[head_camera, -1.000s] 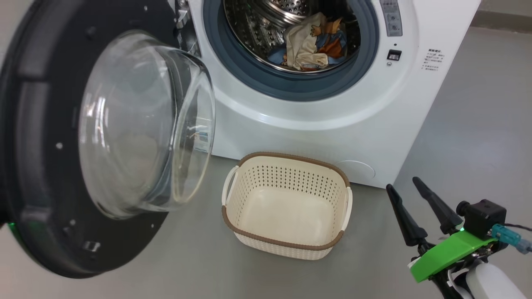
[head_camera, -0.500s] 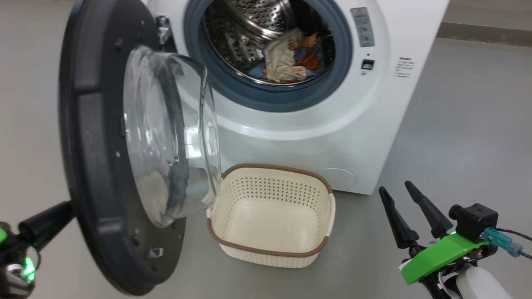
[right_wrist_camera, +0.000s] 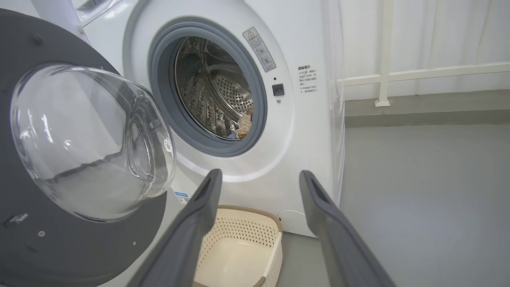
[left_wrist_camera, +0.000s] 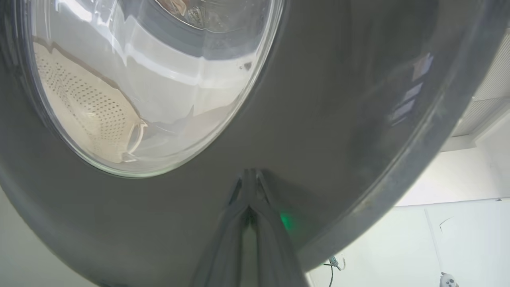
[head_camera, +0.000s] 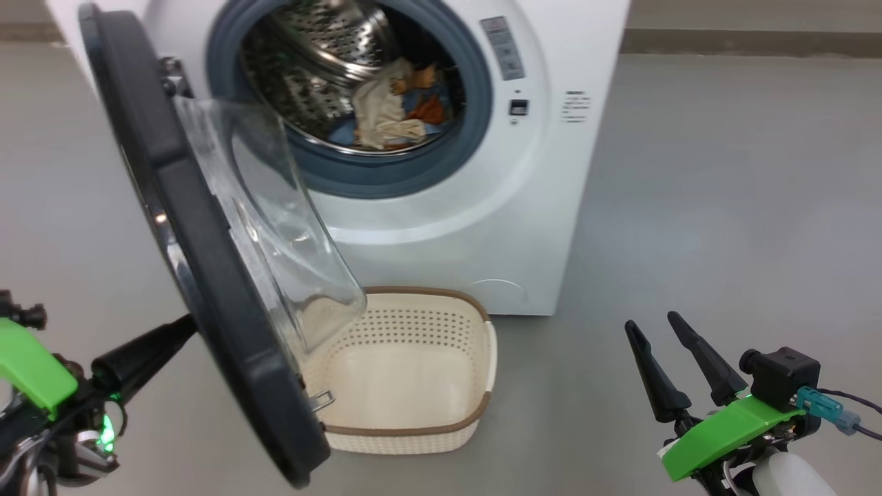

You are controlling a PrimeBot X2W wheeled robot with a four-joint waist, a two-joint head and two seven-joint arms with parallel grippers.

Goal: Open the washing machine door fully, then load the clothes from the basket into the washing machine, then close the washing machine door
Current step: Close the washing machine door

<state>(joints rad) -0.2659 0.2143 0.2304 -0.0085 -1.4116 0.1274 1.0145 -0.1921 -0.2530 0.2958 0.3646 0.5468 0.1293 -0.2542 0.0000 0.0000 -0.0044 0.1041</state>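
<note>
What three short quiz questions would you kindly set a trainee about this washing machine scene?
1. True or false: the basket is empty.
2. Where do the clothes lie?
3. The shut left end effector has its tip against: A the basket; B the outer face of the washing machine door; C the clothes.

Key
1. True.
2. In the drum of the washing machine.
3. B.
</note>
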